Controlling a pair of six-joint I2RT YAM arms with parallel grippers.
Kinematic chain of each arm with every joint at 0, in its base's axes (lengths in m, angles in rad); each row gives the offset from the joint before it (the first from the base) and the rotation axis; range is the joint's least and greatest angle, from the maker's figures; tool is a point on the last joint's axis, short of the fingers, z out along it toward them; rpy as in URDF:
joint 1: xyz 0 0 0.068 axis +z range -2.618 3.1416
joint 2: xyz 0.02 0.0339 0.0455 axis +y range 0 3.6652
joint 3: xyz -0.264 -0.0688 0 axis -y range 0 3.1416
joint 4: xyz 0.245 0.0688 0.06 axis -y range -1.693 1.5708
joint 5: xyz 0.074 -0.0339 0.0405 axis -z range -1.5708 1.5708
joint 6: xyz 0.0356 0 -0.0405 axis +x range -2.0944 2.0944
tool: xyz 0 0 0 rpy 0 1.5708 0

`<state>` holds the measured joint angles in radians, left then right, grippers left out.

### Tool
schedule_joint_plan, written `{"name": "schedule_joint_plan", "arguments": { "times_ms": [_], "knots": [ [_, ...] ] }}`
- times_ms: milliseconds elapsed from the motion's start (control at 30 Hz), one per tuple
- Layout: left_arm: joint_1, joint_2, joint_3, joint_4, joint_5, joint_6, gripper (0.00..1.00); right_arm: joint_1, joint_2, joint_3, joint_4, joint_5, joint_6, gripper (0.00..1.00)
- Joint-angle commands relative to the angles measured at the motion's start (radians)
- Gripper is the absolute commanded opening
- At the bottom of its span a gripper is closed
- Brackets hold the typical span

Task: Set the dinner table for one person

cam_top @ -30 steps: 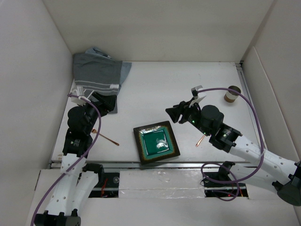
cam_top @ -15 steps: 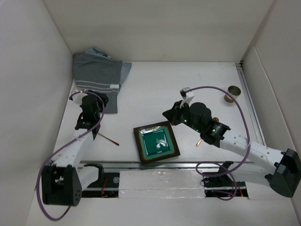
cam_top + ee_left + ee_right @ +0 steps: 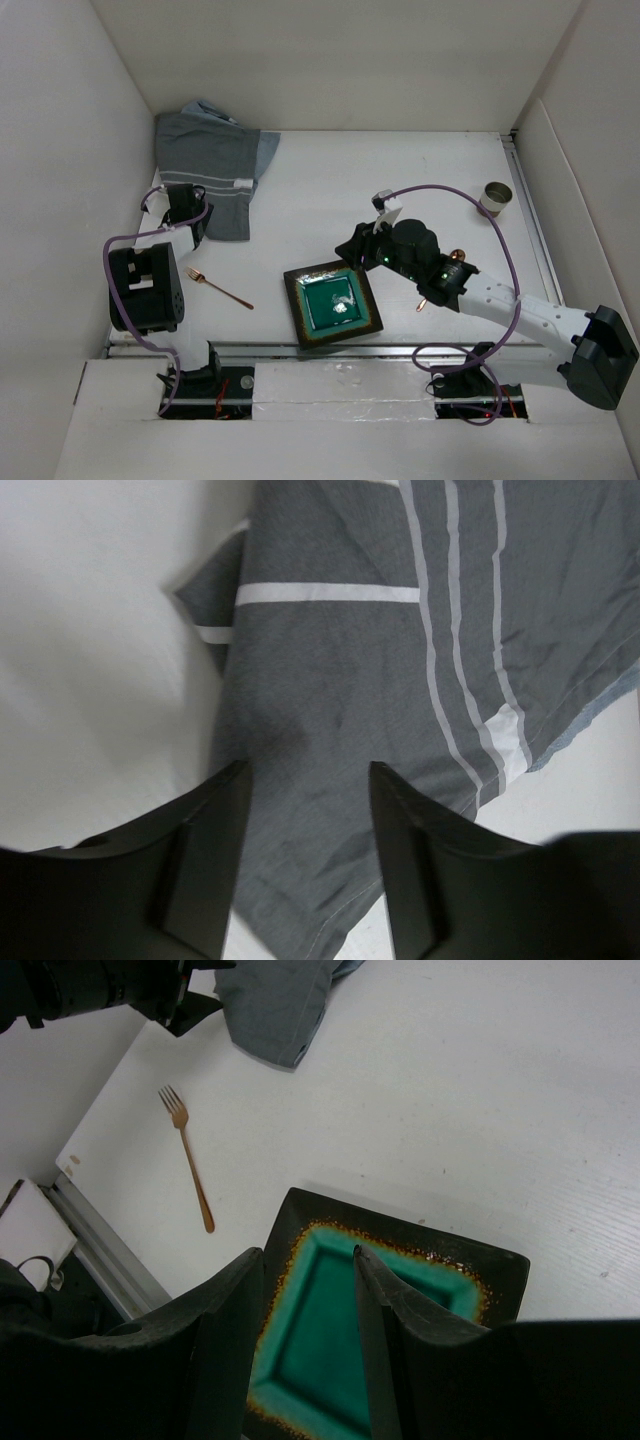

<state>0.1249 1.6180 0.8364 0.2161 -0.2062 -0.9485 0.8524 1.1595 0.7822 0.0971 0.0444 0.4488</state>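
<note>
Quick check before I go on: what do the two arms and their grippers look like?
Both arms have white link shells with black joints and black bases. A purple cable loops along each. The left gripper and right gripper are black with two flat, matte fingers.

Even, diffuse overhead light; soft shadows; small glare on plate [image 3: 343, 308] glaze; near fingers [image 3: 210, 860] dark, slightly blurred.
</note>
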Motion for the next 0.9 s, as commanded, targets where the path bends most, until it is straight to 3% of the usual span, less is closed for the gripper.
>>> {"name": "schedule_joint_plan", "arguments": {
  "times_ms": [0, 133, 233, 267, 333, 367, 633, 733, 767, 867],
  "knots": [
    [-0.004, 0.060, 0.050, -0.012, 0.077, -0.006, 0.45, 0.010, 0.005, 0.014, 0.033, 0.009, -0.012, 0.46],
    [-0.016, 0.066, 0.001, 0.060, 0.097, -0.013, 0.34, 0.010, 0.011, 0.017, 0.045, 0.029, -0.015, 0.46],
    [-0.045, 0.098, 0.026, 0.023, 0.085, 0.000, 0.30, 0.010, 0.029, 0.031, 0.036, 0.054, -0.015, 0.46],
    [-0.068, 0.123, 0.029, 0.038, 0.093, 0.019, 0.14, 0.010, 0.038, 0.038, 0.036, 0.052, -0.016, 0.46],
    [-0.068, 0.134, 0.027, 0.049, 0.128, 0.019, 0.10, 0.010, 0.045, 0.038, 0.044, 0.052, -0.018, 0.46],
    [-0.079, 0.158, 0.023, 0.066, 0.155, 0.014, 0.02, 0.010, 0.048, 0.046, 0.043, 0.060, -0.021, 0.46],
    [-0.202, 0.096, 0.095, 0.031, 0.113, 0.048, 0.00, 0.010, 0.158, 0.136, 0.047, 0.025, -0.018, 0.54],
    [-0.202, 0.010, 0.078, 0.008, 0.029, 0.065, 0.24, 0.010, 0.198, 0.149, 0.061, -0.004, -0.019, 0.54],
    [-0.202, -0.036, 0.060, -0.001, -0.004, 0.071, 0.38, 0.010, 0.201, 0.140, 0.072, -0.011, -0.019, 0.54],
    [-0.159, -0.142, -0.015, -0.014, -0.096, 0.056, 0.56, 0.010, 0.201, 0.106, 0.108, -0.001, -0.012, 0.54]
  ]
}}
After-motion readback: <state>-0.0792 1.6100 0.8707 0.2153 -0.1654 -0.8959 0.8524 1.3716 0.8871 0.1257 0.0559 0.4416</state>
